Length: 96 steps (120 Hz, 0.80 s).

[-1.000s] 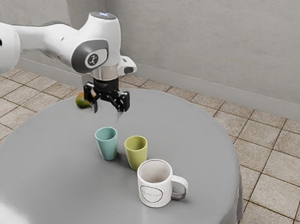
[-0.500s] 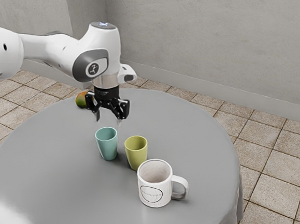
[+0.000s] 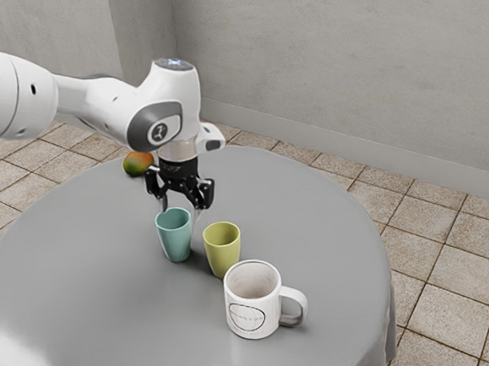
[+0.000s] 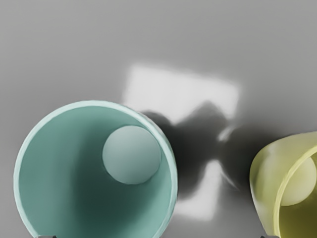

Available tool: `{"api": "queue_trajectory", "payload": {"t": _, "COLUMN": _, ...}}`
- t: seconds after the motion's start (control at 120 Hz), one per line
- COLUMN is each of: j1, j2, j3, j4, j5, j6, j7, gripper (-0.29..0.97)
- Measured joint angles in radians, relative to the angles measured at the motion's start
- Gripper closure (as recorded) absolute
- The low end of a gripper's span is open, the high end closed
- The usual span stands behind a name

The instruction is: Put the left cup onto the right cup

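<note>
The gripper [image 3: 180, 202] hangs just above the teal cup [image 3: 174, 232], its fingers spread wide with nothing between them. The teal cup stands upright on the table [image 3: 75, 288], on the exterior view's left of the yellow-green cup [image 3: 222, 247], near it but not touching. If the fingers go down a bit off, one could hit the rim and tip the teal cup over. The yellow-green cup is close, so a wide finger could bump it. The white mug [image 3: 256, 301] sits just beside that cup, and a swinging cup might knock it. Counting: one small round fruit [image 3: 137, 163], one teal cup, one yellow-green cup, one white mug
</note>
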<state>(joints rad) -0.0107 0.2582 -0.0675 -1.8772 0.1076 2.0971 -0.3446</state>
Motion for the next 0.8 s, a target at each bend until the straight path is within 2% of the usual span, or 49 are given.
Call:
{"api": "queue_trajectory", "payload": {"t": 0.625, "j1": 0.015, "j2": 0.056, "j3": 0.0, "j4": 0.0, "j5": 0.0, "j6": 0.051, "j7": 0.014, "gripper": 0.16}}
{"api": "queue_trajectory", "payload": {"t": 0.8, "j1": 0.017, "j2": 0.067, "j3": 0.0, "j4": -0.001, "j5": 0.0, "j6": 0.067, "j7": 0.016, "gripper": 0.25}}
